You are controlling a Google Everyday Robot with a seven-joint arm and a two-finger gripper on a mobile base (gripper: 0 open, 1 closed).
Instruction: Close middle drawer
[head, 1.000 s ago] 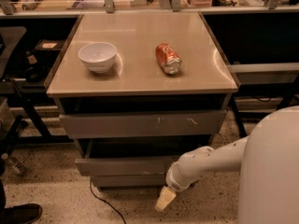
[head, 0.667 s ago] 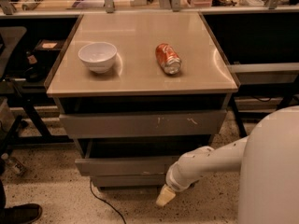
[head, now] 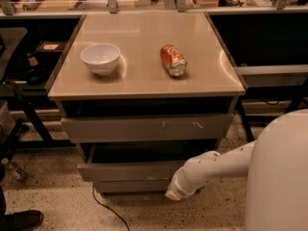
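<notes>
Grey wood-grain fronts fill the middle of our view, three of them stacked under a beige tabletop [head: 144,83]. Up on that tabletop we have a white bowl [head: 100,57] sitting upright on the left and an orange soda can [head: 173,60] lying on its side to the right, the two well apart. Below, we see the top drawer front [head: 144,128] with its white scratch marks, and a dark gap between it and the tabletop. Now to the middle drawer [head: 125,170]: it stands pulled out, its plain front panel forward of the cabinet, with a dark opening showing behind it. Under it sits the lowest drawer front [head: 130,186], a little narrower. We pick up the white arm [head: 216,165] reaching in low from the right, out of the robot's big white body [head: 279,177]. The gripper [head: 172,195] is down near the floor, at the lower right corner of the middle drawer's front and just in front of the lowest drawer; from here we cannot tell whether it touches either panel, nor whether the jaws are open or closed. On the speckled floor [head: 57,196] we spot a black cable [head: 103,208] curling out from under the cabinet, and a dark shoe [head: 21,220] at the bottom left corner.
</notes>
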